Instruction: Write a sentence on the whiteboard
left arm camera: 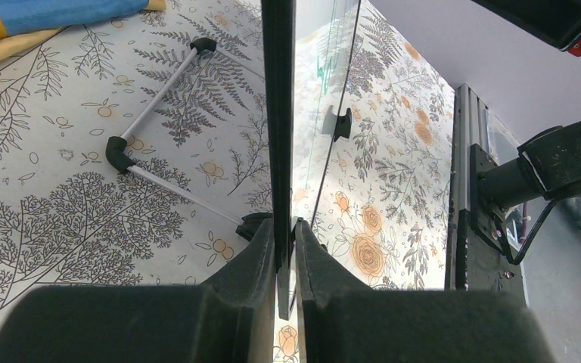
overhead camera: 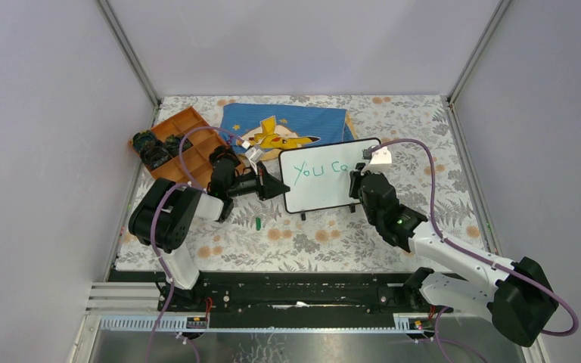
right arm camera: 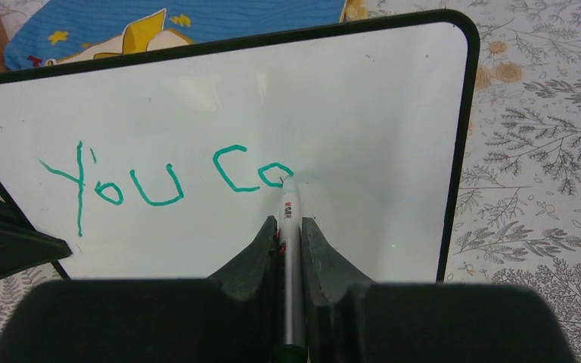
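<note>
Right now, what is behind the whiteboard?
The blue Pikachu cloth lies behind the whiteboard, which hides the cloth's near part. A metal-rod stand sits at the board's back.

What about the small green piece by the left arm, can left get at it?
Probably not yet. The green piece lies uncovered on the table near it, but the left gripper is shut on the whiteboard edge; it would need to let go first.

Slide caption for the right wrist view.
Right gripper holds a marker tip against the whiteboard; the green sentence reads "You Co".
</note>
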